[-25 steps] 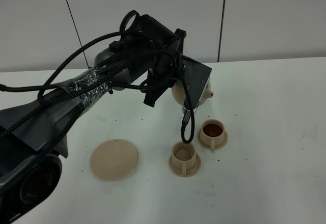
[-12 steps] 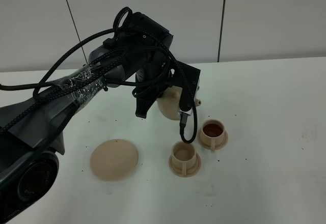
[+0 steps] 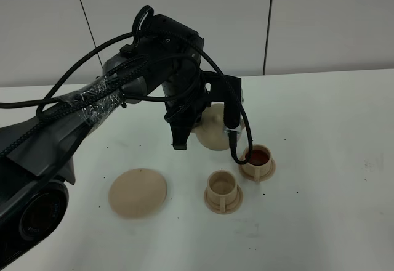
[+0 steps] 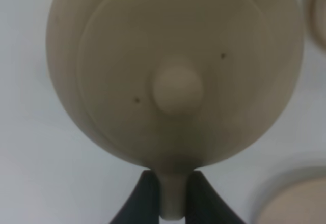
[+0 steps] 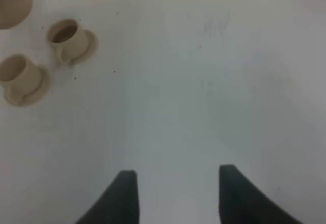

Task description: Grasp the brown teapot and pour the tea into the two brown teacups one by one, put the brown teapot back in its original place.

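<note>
the left gripper (image 4: 172, 179) is clenched on the teapot (image 3: 215, 134), its dark jaws pinching the handle (image 4: 171, 201) from both sides. the pot hangs in the air, off the table (image 3: 332, 135), just behind the two cups. from the high view i can't make out the spout, so i can't tell which cup it points at.

the far cup (image 3: 257, 159) has dark reddish tea in it. the near cup (image 3: 223, 188) looks pale inside, empty as far as i can see. so i'd say the first pour is done and the second is in hand.

the next move, to my eye, calls for bringing the spout over the near cup and tipping slowly, since the mouth is small and the two saucers sit close together. after that the pot goes to the disc (image 3: 138, 192), which lies bare, well to the side of the cups.

the right gripper (image 5: 178, 193) hangs with jaws spread and nothing between them, over plain table away from the cups.
</note>
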